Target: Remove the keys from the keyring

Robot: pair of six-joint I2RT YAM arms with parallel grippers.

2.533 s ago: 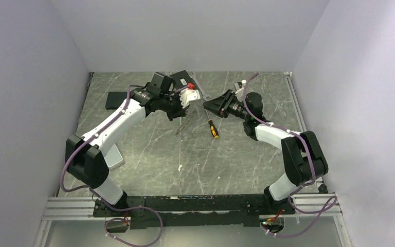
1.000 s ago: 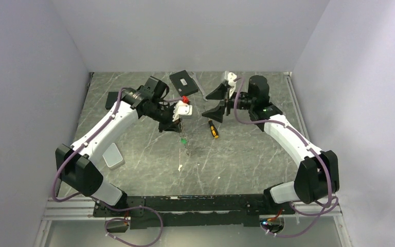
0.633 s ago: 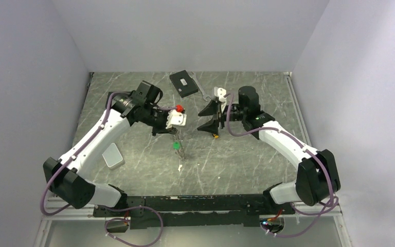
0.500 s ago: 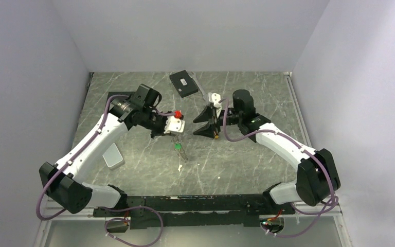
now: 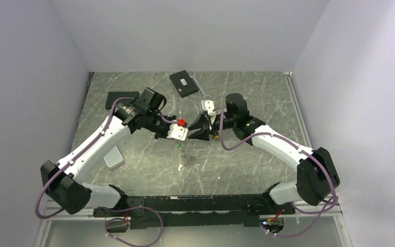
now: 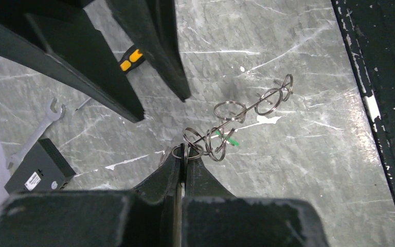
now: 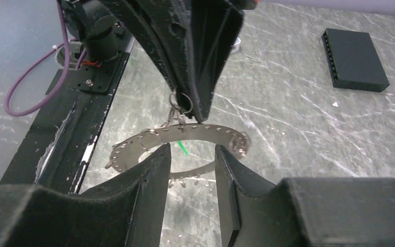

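Note:
My left gripper (image 5: 178, 137) is shut on a small ring at the top of the keyring (image 7: 185, 135), which hangs below it above the table. In the left wrist view my left gripper (image 6: 184, 154) pinches that ring, and the hoop (image 6: 247, 109) runs away edge-on with its green tag (image 6: 227, 138). The keys (image 7: 128, 149) fringe the hoop like teeth. My right gripper (image 7: 191, 154) is open and empty. Its fingers (image 7: 154, 172) stand just short of the hoop, facing the left gripper. In the top view it (image 5: 192, 135) nearly touches the left one.
A yellow-and-black screwdriver (image 6: 132, 55) lies under the right gripper. A wrench (image 5: 202, 93) and a black box (image 5: 183, 83) lie at the back, a flat black box (image 5: 119, 99) at the back left, and a pale block (image 5: 112, 156) at the left. A white scrap (image 5: 179, 167) lies under the keyring.
The left gripper carried the keyring nearer and a little higher. The right gripper swung left and down to meet it, its jaws slightly wider.

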